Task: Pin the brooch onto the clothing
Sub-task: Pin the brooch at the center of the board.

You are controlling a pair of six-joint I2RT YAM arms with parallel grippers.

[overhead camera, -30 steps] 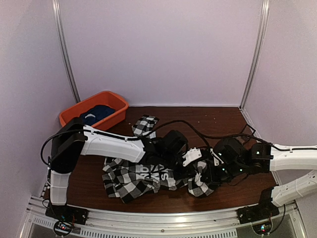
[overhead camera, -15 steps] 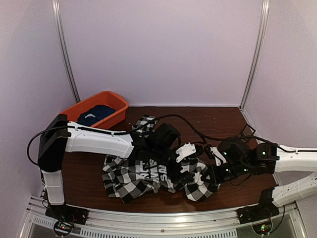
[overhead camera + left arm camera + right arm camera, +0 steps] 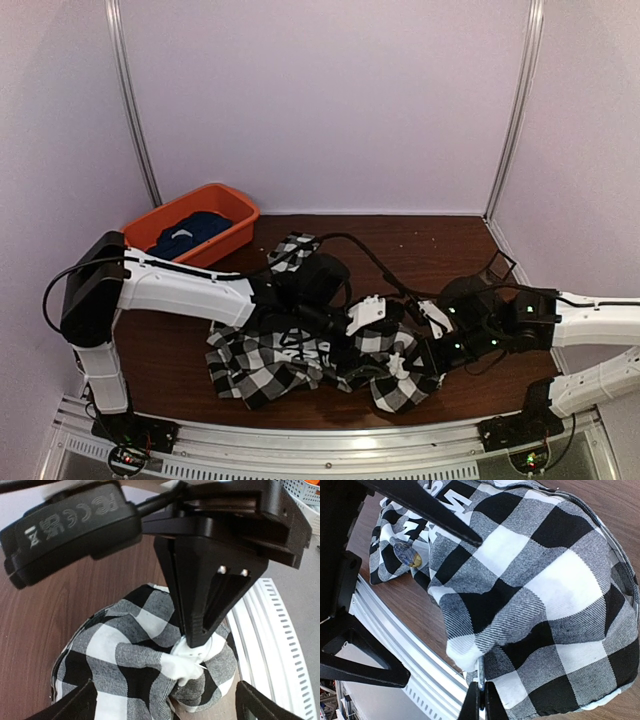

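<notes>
Holding a raised fold of the shirt (image 3: 535, 580), the right claw (image 3: 480, 702) is pinching fully closed at the shirt's near right edge. The left claw (image 3: 165, 705) is hanging over that same fold with its 2 fingers spread wide, gripping nothing. The brooch (image 3: 406, 554), a small pale, shiny piece with a thin pin, is held in the right claw's fingertips at the raised fold. Whether its pin is passing through the cloth cannot be told from these views.

Risks, as judged from this layout:

1. The brooch is possibly not fastened to the cloth. If so, any tug by the right claw is risking tipping it off the shirt onto the table (image 3: 440, 250).
2. The right claw is keeping the fold bunched and lifted. Releasing it is likely to be shifting the cloth under the brooch, or folding cloth over it.
3. The 2 claws are working very close together above the shirt's right edge. A careless descent by the left claw is risking a collision with the right claw.

Containers:

1. 1 orange bin (image 3: 225, 243) is standing beyond the shirt's far left corner. It is holding a navy garment (image 3: 190, 228) with a small white mark. Nothing else is showing inside it.
</notes>
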